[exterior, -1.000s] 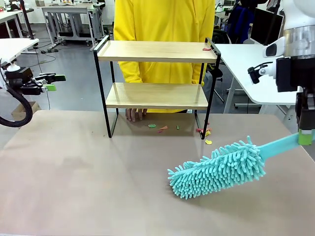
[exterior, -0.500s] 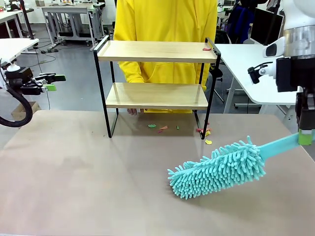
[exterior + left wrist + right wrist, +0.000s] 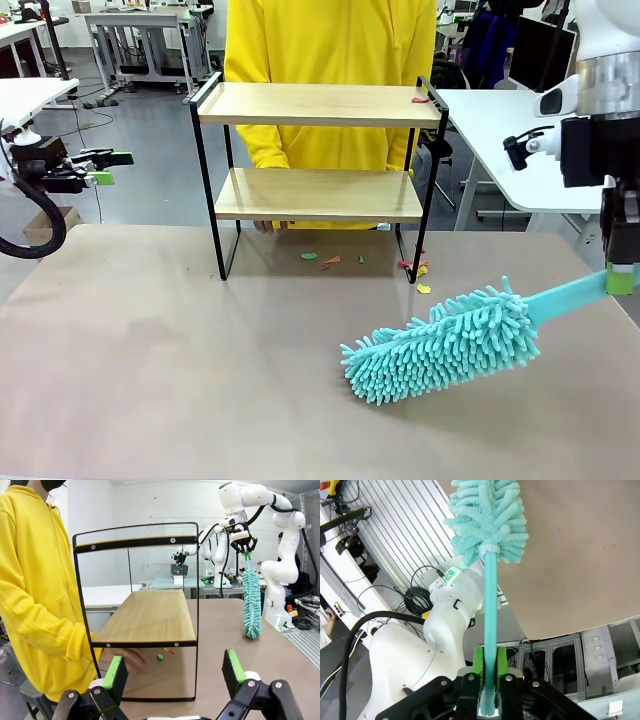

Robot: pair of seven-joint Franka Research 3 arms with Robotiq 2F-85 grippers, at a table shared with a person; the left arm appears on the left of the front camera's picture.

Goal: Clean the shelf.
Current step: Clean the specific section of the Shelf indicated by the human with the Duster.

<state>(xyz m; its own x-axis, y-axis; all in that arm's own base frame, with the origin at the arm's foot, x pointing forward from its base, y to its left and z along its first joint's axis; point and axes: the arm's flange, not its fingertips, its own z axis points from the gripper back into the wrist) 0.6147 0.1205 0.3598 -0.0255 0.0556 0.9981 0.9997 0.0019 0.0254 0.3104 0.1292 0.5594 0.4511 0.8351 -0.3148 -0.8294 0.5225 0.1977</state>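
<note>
A person in a yellow hooded sweatshirt (image 3: 330, 60) stands at the far side of a beige tabletop (image 3: 150, 350). Small green, orange and yellow bits (image 3: 330, 260), perhaps paper scraps, lie scattered near its far edge. Beyond are a white table (image 3: 490, 140) and a dark monitor (image 3: 540, 50).

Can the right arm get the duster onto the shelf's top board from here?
Probably yes: the right gripper is shut on the duster by its handle, nothing stands between it and the shelf, and the top board is open above.
</note>
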